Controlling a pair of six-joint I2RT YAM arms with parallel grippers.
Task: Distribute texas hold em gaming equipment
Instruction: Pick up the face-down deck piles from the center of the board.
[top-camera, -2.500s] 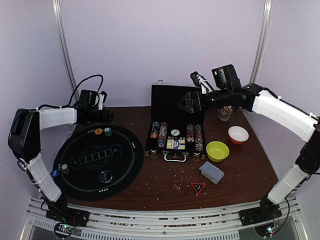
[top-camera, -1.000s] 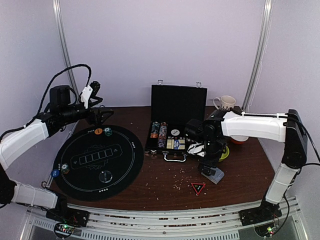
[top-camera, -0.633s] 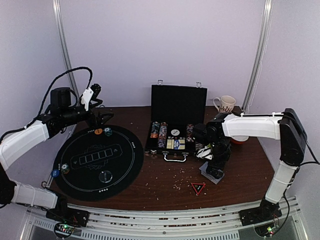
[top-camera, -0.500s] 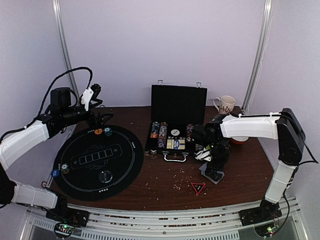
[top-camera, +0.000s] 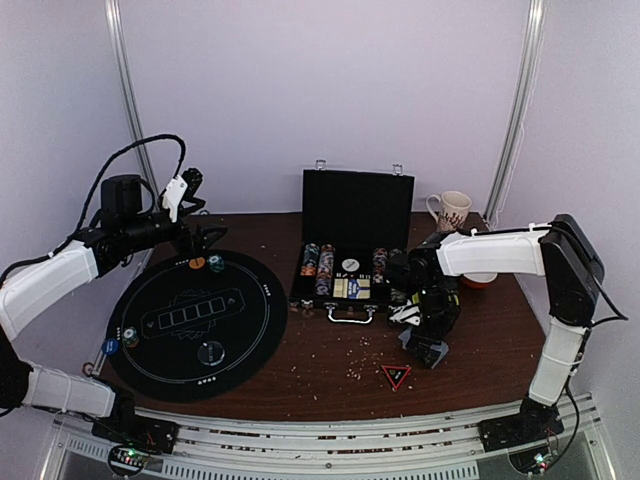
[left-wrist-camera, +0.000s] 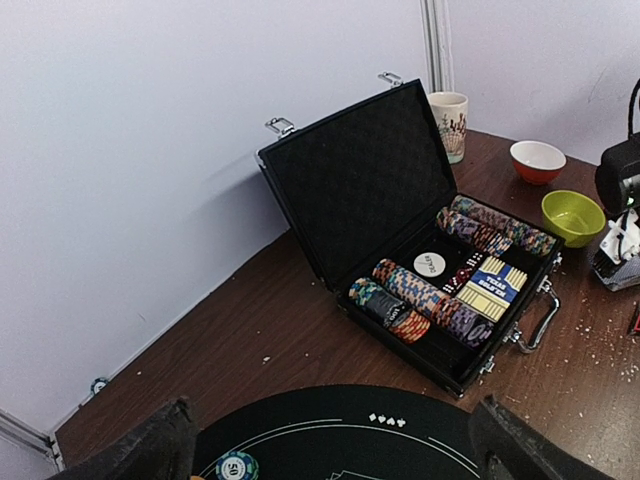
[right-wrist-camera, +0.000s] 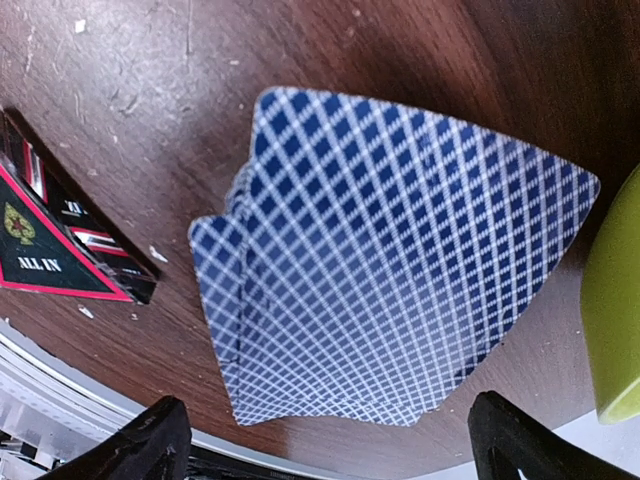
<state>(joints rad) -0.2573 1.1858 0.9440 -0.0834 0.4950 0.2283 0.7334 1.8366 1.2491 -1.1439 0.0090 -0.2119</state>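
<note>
Open case (left-wrist-camera: 370, 190) packed with chip rows (left-wrist-camera: 410, 295). Right gripper (right-wrist-camera: 330, 440) spread wide over deck (right-wrist-camera: 400, 260), holding nothing. Left gripper (left-wrist-camera: 330, 450) wide too, empty

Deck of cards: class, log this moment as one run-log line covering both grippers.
deck of cards: on table beside green bowl | right gripper: open, above deck, not gripping | left gripper: open, empty, facing chip case

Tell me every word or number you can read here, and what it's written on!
"50": on the teal-and-white chip at the bottom edge of the left wrist view.
"ALL IN": seen upright, on the black-and-red triangle piece.
Blue box in the case: reads "TEXAS HOLD'EM".
White disc in the case: reads "DEALER".
Mug: only a pattern, nothing readable.
</note>
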